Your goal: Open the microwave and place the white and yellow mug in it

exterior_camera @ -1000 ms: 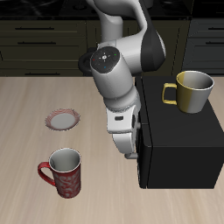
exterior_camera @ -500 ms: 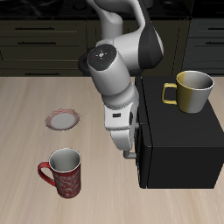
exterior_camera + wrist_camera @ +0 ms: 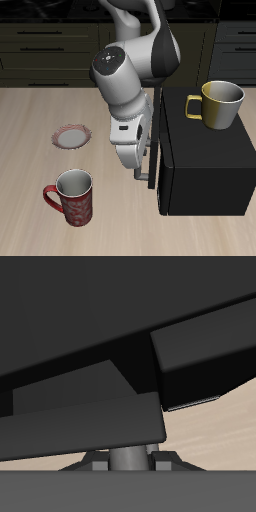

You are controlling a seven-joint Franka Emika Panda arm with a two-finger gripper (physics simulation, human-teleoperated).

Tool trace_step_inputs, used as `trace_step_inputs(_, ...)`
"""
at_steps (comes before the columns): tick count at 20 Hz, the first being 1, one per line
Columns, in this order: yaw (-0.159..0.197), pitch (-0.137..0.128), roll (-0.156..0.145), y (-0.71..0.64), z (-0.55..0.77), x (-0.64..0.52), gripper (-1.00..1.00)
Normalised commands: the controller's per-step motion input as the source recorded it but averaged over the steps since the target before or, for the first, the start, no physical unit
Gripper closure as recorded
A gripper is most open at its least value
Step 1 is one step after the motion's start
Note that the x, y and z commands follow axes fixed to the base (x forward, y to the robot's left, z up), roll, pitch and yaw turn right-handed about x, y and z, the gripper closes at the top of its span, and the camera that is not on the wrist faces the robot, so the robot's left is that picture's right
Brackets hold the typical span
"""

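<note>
Gripping microwave door handle | jaws closed around grey bar | door ajar

Reached down from the back of the scene, upper arm white with dark joints, bent at a large rounded elbow. Forearm and wrist angled downward and toward the front. Gripper hung low at the end of the wrist, pointed down and slightly sideways, its body white with a grey part at the tip. Fingers dark and partly hidden, but closed around the grey bar of the microwave handle. Showed only a grey bar between dark blocks in the wrist view.
</note>
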Motion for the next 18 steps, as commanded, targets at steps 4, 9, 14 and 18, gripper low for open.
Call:
trace_step_inputs(4, -0.107, -0.019, -0.088, -0.09, 0.06, -0.08, 1.00)
trace_step_inputs(9, -0.041, -0.016, -0.024, -0.02, -0.03, -0.12, 1.00)
trace_step_inputs(14, -0.059, -0.036, -0.028, -0.08, 0.15, -0.12, 1.00)
trace_step_inputs(18, -0.049, -0.068, -0.013, -0.09, 0.16, -0.18, 1.00)
